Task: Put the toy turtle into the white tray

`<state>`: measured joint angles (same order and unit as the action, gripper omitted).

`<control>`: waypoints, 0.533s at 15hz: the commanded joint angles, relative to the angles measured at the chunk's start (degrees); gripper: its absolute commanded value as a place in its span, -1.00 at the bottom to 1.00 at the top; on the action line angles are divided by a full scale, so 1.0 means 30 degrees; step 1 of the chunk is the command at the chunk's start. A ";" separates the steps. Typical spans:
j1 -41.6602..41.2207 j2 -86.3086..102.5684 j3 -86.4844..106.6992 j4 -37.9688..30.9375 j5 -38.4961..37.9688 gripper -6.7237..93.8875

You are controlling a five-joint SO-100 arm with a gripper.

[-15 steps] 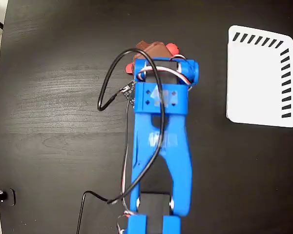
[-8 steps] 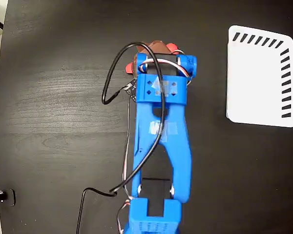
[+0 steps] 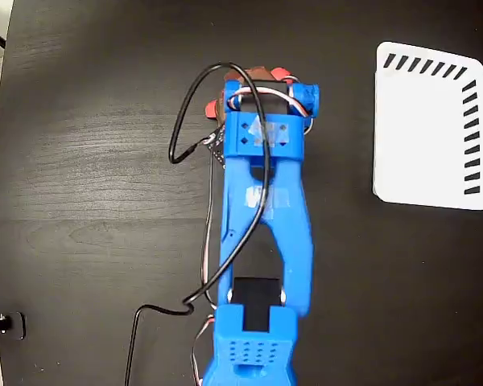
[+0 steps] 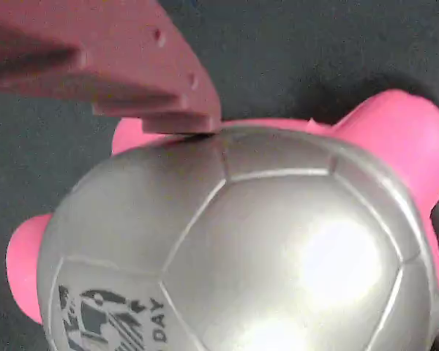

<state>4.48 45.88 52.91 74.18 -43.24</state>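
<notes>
The toy turtle (image 4: 241,248) fills the wrist view: a shiny domed shell with dark lettering and pink legs on the dark table. One brown-red finger (image 4: 154,80) rests against the shell's upper left edge; the other finger is out of frame. In the fixed view the blue arm covers the turtle, and only red bits of the turtle (image 3: 280,75) peek out past the gripper (image 3: 253,79). The jaws look open over the turtle. The white tray (image 3: 423,121) lies flat at the right, well apart from the arm.
A black cable (image 3: 185,121) loops out to the left of the gripper head. The dark wooden table (image 3: 88,177) ends at its left edge, where pale floor shows. A small black fitting (image 3: 4,326) sits at the lower left.
The arm has stretched a little farther up the picture and lowered over the turtle, hiding more of it. The turtle has stayed in place.
</notes>
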 commanded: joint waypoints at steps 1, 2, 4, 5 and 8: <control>0.0059 0.0498 -0.1494 0.0586 -0.0146 -0.03; 0.0059 0.0439 -0.1582 0.0615 -0.0146 -0.15; 0.0059 0.0410 -0.1611 0.0615 -0.0117 -0.54; 0.0059 0.0410 -0.1611 0.0557 0.0029 -0.78; 0.0059 0.0439 -0.1611 0.0264 0.0645 -0.87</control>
<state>3.96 45.18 50.98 74.97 -41.92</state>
